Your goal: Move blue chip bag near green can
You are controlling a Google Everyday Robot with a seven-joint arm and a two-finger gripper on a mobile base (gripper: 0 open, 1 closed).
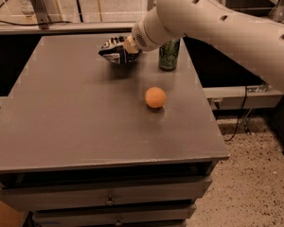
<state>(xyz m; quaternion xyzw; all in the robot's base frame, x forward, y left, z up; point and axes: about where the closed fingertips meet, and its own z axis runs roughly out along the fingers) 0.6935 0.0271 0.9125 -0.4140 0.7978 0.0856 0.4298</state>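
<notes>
Gripper [126,50] at far centre of table [75,126], clamped on blue chip bag [112,51], which is lifted slightly. Green can [169,55] stands just right, close to the far-right edge. Orange ball [155,97] sits nearer. Bare tabletop spreads left.

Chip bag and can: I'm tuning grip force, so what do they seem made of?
Chip bag: probably thin plastic or foil film. Its dark printed surface looks creased and crumpled. The gripper holds it at one end, beside the can but apart from it. Can: likely thin metal with a green printed coat, judging by its straight, rigid walls.
</notes>
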